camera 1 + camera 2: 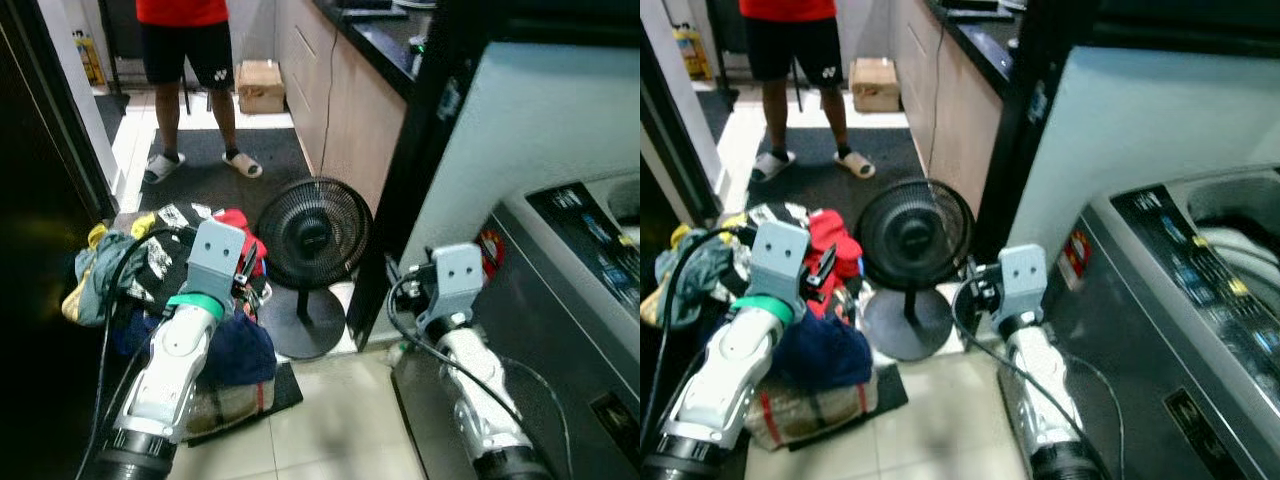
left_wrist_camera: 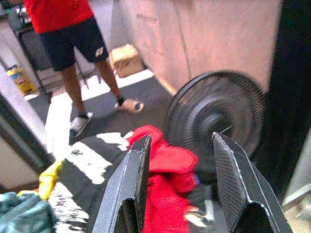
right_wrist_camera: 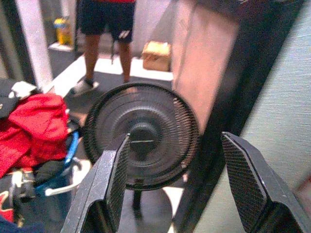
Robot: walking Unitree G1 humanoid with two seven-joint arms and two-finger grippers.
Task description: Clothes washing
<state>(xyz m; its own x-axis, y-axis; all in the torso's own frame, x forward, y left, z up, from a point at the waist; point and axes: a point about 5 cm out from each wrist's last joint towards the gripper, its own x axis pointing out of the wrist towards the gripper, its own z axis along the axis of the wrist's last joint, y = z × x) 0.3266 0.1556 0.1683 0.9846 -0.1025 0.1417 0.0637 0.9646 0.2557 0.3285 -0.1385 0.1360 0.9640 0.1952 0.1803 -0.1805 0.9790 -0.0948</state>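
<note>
A heap of clothes lies to my left: a red garment [image 2: 167, 167] on top, a navy one [image 1: 242, 350] in front, and a teal and yellow one [image 1: 100, 272] at the far left. The grey top-loading washing machine [image 1: 555, 310] stands at my right, and its open drum [image 1: 1238, 215] shows something pale inside. My left gripper [image 2: 181, 141] hangs open just above the red garment, holding nothing. In front of the machine's left corner, my right gripper [image 3: 176, 141] is open and empty, facing the fan.
A black floor fan [image 1: 313, 236] stands between the heap and the machine. A person [image 1: 188, 70] in a red shirt and sandals stands on the dark mat further back, next to a cardboard box [image 1: 260, 86]. Kitchen cabinets [image 1: 340, 110] run along the right.
</note>
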